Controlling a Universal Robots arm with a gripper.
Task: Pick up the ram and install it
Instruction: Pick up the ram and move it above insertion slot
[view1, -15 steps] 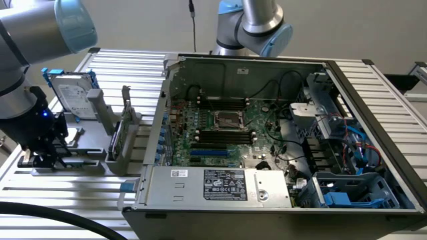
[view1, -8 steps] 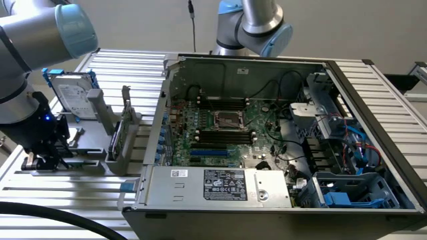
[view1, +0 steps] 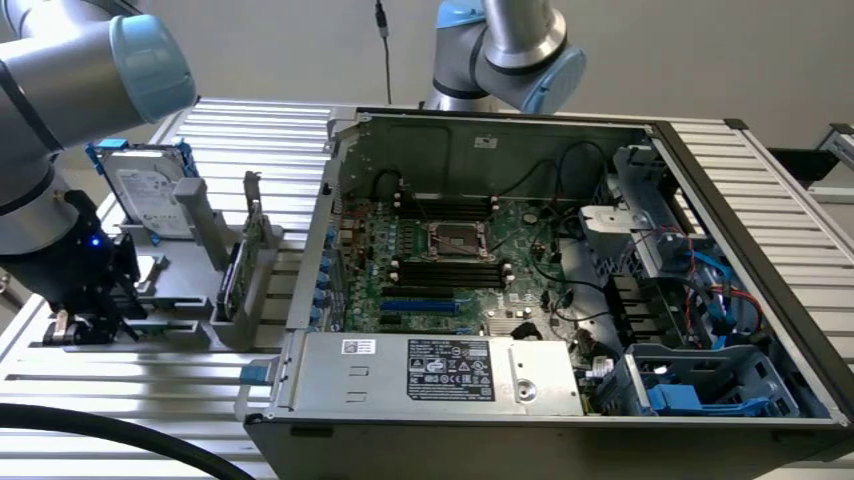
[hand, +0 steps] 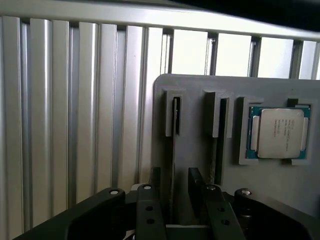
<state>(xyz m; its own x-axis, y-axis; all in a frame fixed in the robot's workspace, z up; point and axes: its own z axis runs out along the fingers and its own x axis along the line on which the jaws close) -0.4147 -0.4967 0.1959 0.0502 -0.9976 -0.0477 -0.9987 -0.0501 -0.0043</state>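
Wrist view: my black two-finger gripper is open, and the long thin dark ram stick sits edge-up right between its fingers, in a grey plastic slotted holder. Looks light, stiff, fragile; I'd pinch the flat faces, gently.

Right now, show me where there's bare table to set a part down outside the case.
Bare ribbed table lies between the grey holder and the black cable, and again beyond the hard drive, beside the far corner of the case. Crowded: the holder, with the open end effector over it, and the case interior.
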